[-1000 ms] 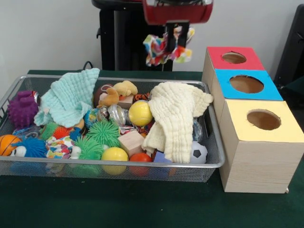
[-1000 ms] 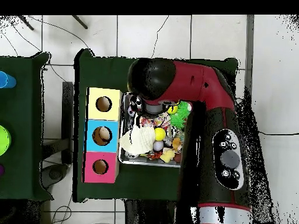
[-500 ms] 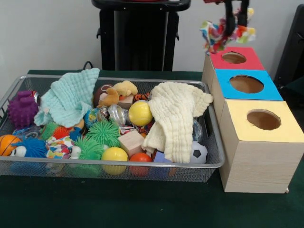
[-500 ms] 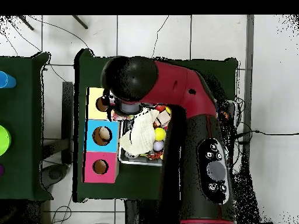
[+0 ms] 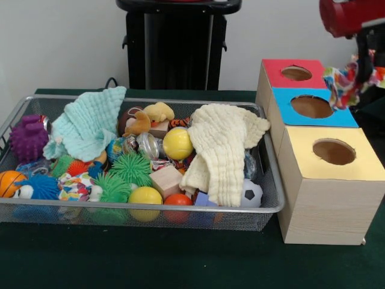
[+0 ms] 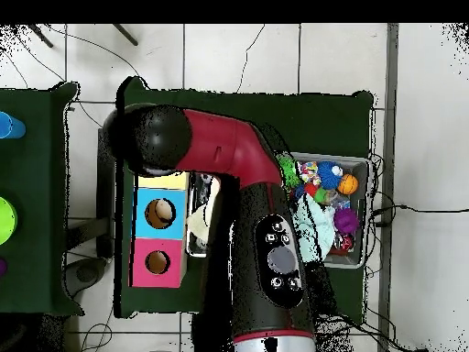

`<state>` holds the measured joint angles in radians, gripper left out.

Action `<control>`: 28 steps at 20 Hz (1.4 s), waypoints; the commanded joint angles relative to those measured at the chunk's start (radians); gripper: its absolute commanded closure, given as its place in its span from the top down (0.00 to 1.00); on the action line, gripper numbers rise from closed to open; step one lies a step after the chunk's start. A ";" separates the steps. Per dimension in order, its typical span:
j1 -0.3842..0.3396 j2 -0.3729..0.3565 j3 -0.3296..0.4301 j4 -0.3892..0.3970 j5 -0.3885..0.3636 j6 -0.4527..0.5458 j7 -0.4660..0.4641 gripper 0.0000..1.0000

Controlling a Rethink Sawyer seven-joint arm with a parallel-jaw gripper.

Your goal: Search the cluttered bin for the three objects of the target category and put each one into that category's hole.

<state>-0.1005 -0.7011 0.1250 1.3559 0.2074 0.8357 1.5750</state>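
My gripper (image 5: 363, 73) hangs at the far right of the front view, shut on a small multicolour patterned cloth (image 5: 341, 82). The cloth dangles just right of the blue box (image 5: 340, 117), level with its top and off to the side of its hole (image 5: 312, 106). The red box (image 5: 316, 77) stands behind it and the yellow box (image 5: 361, 165) in front, each with a round hole. In the overhead view the arm (image 6: 220, 156) covers the yellow box and hides the gripper; the blue box (image 6: 145, 213) and red box (image 6: 142, 264) show.
The wire bin (image 5: 138, 206) left of the boxes holds a cream cloth (image 5: 225, 147), a mint cloth (image 5: 87, 123), a yellow ball (image 5: 177, 143), a purple spiky ball (image 5: 28, 137), a green spiky ball (image 5: 130, 167), a wooden block (image 5: 166, 179) and several other toys.
The gripper has carried the patterned cloth from above the bin, past the red box, rightward and lower to beside the blue box. The bin's contents have not moved.
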 commanded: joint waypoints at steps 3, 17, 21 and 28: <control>0.040 0.137 -0.010 0.046 0.014 -0.122 0.271 0.00; 0.060 0.221 -0.084 0.009 -0.024 -0.159 0.222 0.00; 0.057 0.230 -0.094 0.007 -0.026 -0.154 0.207 0.00; 0.045 0.275 -0.079 0.024 -0.028 -0.230 0.176 0.00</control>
<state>-0.0282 -0.4911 0.0419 1.3546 0.2012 0.6882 1.5765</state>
